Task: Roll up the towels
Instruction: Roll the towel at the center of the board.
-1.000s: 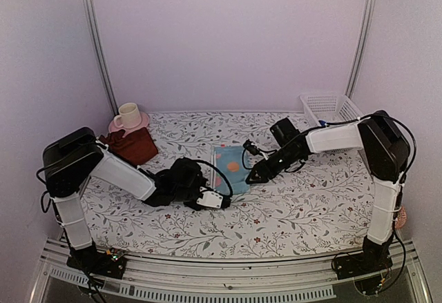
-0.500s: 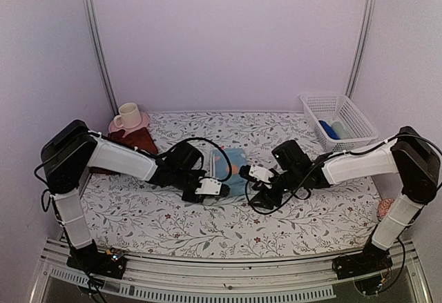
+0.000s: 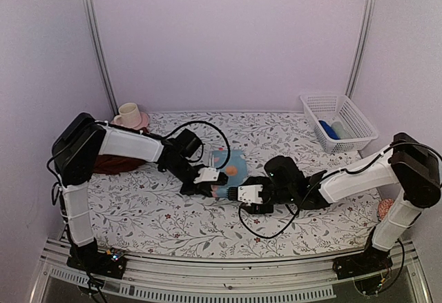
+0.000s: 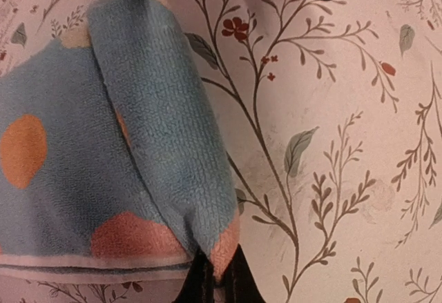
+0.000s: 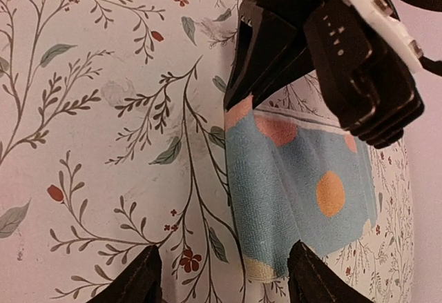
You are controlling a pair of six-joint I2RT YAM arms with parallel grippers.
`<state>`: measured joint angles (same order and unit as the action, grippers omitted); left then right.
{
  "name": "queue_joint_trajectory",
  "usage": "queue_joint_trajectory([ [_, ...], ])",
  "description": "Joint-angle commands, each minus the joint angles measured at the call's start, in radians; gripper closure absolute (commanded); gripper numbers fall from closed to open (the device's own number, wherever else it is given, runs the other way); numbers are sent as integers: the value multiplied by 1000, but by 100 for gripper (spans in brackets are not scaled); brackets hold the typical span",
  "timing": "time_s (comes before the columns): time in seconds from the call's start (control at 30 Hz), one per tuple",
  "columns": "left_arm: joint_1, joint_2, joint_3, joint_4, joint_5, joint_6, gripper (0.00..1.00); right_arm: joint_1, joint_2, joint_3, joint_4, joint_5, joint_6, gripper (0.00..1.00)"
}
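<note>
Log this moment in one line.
left gripper: shut on blue towel corner | right gripper: open, over towel edge

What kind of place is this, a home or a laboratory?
Probably a lab test booth: left arm and right arm bolted to a metal rail, bare walls around a small table, a towel laid out as prop.

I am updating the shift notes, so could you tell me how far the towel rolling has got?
Done: two towels, a dark blue and a pale one, are rolled and in the white basket. In hand: the left gripper is shut on a corner of the light-blue towel, which has one edge turned over, and the right gripper stands open at its edge. Left: roll it up, then do the maroon towel, which lies unrolled near the cup.
</note>
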<state>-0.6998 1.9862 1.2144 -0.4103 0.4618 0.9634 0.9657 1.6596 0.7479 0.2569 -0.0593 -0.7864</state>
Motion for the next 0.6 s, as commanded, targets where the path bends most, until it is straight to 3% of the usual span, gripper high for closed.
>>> queue_joint_trajectory([
  [0.0, 20, 49, 25, -151, 54, -5, 100, 6, 72, 58, 45, 97, -98, 36],
  [0.33, 29, 73, 58, -195, 70, 3, 100, 7, 222, 153, 42, 198, -137, 39],
  [0.57, 40, 83, 75, -221, 87, 4, 100, 6, 239, 182, 5, 188, -143, 60],
])
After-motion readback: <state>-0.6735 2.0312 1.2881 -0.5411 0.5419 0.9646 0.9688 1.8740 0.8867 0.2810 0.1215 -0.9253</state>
